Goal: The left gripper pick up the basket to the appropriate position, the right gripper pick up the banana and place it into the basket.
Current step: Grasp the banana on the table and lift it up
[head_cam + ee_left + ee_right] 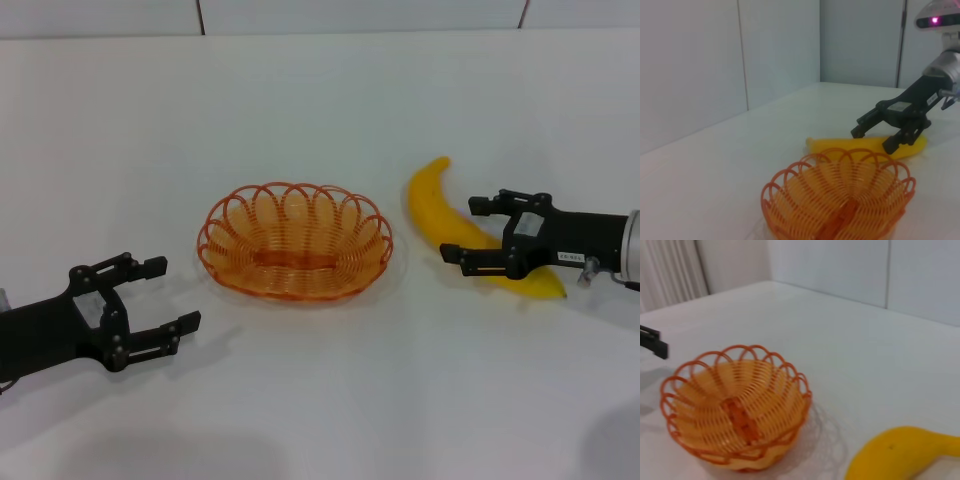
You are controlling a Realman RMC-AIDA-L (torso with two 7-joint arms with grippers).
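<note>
The orange wire basket (pixel 295 240) stands empty on the white table, in the middle of the head view; it also shows in the left wrist view (pixel 837 200) and the right wrist view (pixel 735 407). The yellow banana (pixel 440 205) lies on the table to the basket's right, also seen in the wrist views (pixel 840 145) (pixel 900 455). My right gripper (pixel 470 232) is open, its fingers on either side of the banana's middle; it shows in the left wrist view (pixel 875 136). My left gripper (pixel 172 296) is open and empty, to the left of the basket and apart from it.
The white table (pixel 320 110) runs back to a white panelled wall. A tip of my left gripper (pixel 652 340) shows at the edge of the right wrist view.
</note>
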